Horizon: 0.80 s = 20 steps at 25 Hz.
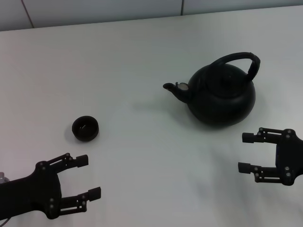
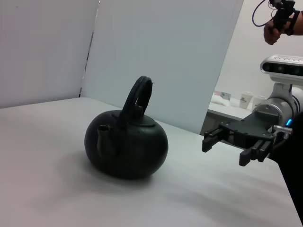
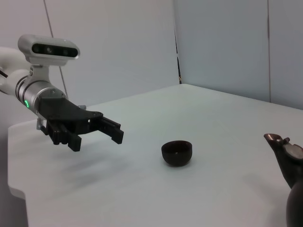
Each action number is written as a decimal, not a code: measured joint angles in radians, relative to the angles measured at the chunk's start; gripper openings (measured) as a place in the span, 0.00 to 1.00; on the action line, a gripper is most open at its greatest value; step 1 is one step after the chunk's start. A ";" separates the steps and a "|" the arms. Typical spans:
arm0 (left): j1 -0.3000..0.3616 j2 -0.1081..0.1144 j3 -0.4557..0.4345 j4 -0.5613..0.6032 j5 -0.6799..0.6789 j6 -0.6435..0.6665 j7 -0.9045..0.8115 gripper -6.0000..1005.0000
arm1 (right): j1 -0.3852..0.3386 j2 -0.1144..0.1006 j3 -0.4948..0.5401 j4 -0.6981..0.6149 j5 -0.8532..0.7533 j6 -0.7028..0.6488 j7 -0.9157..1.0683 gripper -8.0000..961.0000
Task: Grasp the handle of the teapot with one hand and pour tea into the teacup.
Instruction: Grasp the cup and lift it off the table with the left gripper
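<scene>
Matte-black teapot (image 1: 221, 97) sits upright on the white surface (image 1: 142, 56), toward the robot's right, w/ its short spout (image 1: 173, 89) aimed to the robot's left. Its thick arched handle (image 1: 239, 60) stands over the flat lid, untouched. Left wrist view shows the same pot (image 2: 127, 145) resting flat, hoop (image 2: 137, 97) raised above it.

Small dark teacup (image 1: 85, 127) rests well apart from the pot, on the robot's left side of the surface, mouth up; right wrist view shows it (image 3: 177, 152) as a low bowl w/ the pot's spout (image 3: 283, 147) just edging in at the frame's border.

Right pincer (image 1: 246, 152) hovers near the teapot, on the robot's side of it, not touching; its two black fingers are spread wide w/ nothing between them. Left wrist view confirms it (image 2: 225, 149) clear of the pot, tips pointing past it.

Left pincer (image 1: 91, 177) hangs at the near-left, close to the cup but apart from it, fingers likewise spread and empty. Seen from the right wrist cam, it (image 3: 106, 129) floats above the surface beside the cup, silver wrist behind it.
</scene>
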 joint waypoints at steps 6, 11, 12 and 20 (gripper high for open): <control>0.000 -0.001 0.001 0.000 -0.002 0.000 0.000 0.86 | 0.000 -0.001 0.000 0.000 0.000 -0.003 -0.001 0.76; 0.001 -0.001 0.000 0.000 -0.006 0.003 0.000 0.86 | 0.000 -0.001 0.000 -0.006 -0.002 -0.005 -0.002 0.76; 0.000 -0.001 0.000 0.000 -0.006 0.003 -0.001 0.86 | 0.000 -0.001 0.000 -0.007 -0.004 -0.005 -0.002 0.76; 0.000 -0.001 -0.004 0.000 -0.006 0.008 -0.011 0.86 | 0.001 0.001 0.000 -0.009 -0.007 -0.007 -0.002 0.76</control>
